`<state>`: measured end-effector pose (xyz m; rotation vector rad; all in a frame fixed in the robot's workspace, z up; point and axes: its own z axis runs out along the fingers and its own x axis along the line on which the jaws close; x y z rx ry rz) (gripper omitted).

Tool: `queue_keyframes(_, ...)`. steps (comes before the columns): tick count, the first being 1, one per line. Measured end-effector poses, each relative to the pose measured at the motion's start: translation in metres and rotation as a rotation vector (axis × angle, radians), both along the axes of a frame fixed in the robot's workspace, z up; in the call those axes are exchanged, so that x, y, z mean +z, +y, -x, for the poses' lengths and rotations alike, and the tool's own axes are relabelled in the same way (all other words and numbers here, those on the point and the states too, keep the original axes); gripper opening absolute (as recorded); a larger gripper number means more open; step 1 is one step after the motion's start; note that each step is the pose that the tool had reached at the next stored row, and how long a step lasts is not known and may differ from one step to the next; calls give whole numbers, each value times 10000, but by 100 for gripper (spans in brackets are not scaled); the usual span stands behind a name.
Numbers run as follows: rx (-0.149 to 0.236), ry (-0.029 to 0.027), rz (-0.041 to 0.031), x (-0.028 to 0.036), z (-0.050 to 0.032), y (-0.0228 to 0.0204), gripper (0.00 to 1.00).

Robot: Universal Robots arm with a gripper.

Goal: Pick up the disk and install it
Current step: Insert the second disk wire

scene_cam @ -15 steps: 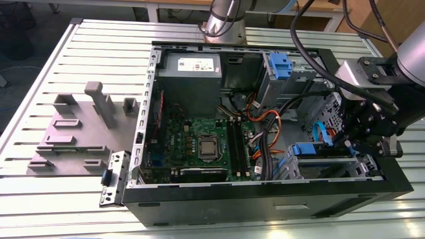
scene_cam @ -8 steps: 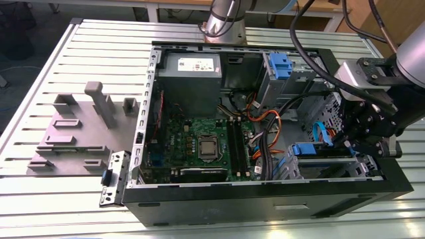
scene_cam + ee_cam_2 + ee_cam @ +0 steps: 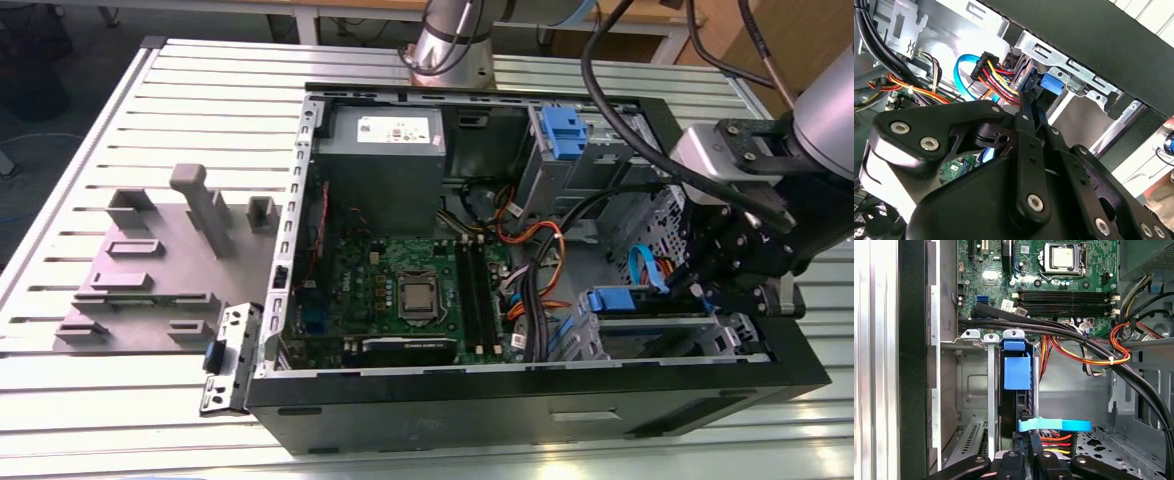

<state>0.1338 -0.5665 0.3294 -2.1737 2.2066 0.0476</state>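
The disk (image 3: 617, 299) stands on edge in the drive cage at the near right corner of the open computer case (image 3: 534, 392). In the first wrist view its blue bracket and tab (image 3: 1017, 372) sit between the cage rails. My gripper (image 3: 694, 292) hangs inside the case just right of the disk in the exterior view. In the second wrist view the gripper (image 3: 1030, 95) has its two fingers drawn together, with the tips against the disk's edge beside the blue bracket (image 3: 1052, 82). The finger bases (image 3: 1012, 460) rise toward the disk in the first wrist view.
A grey power-supply box (image 3: 384, 135) fills the case's far left corner, above the motherboard (image 3: 400, 290). Thick black cables (image 3: 1079, 337) and coloured wires cross beside the cage. A flat blue cable (image 3: 1054, 425) lies near the fingers. A grey stand (image 3: 174, 250) sits on the slatted table.
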Motion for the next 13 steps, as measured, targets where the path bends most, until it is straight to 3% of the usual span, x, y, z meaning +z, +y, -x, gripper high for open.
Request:
queue_keyframes(9,0,0,-3,-12,0,0,16)
queue_keyframes(12,0,0,-2,-12,0,0,24)
queue_keyframes(13,0,0,-1,-12,0,0,30)
